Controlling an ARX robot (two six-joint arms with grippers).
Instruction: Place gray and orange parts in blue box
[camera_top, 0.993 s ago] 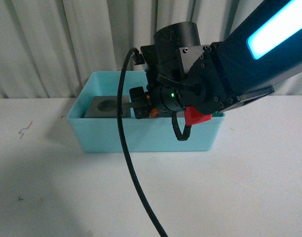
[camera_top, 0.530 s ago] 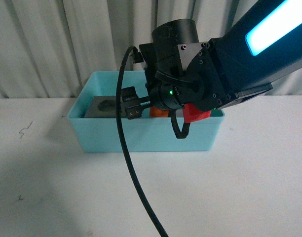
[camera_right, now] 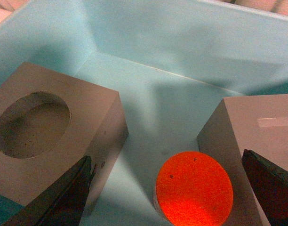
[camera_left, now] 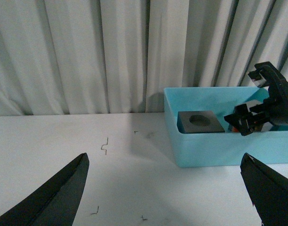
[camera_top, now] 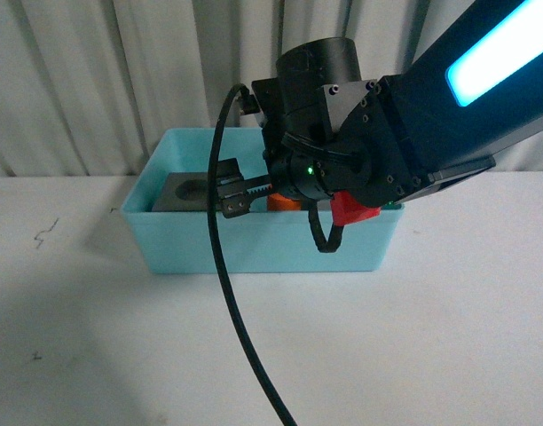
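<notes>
Black right arm [camera_top: 369, 133], cyan light strip, red part, black cable [camera_top: 232, 302]

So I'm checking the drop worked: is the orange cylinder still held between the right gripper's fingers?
No: the right wrist view shows the orange cylinder standing free on the box floor, fingers spread wide.

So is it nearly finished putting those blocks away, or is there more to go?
It looks nearly finished. Inside the blue box sit the gray cube with the round recess, a second gray cube and the orange cylinder. The right pincer hangs open over the box, holding nothing; the left pincer is open too, off to the side. No part shows on the table, so only pulling the arm away seems left.
</notes>
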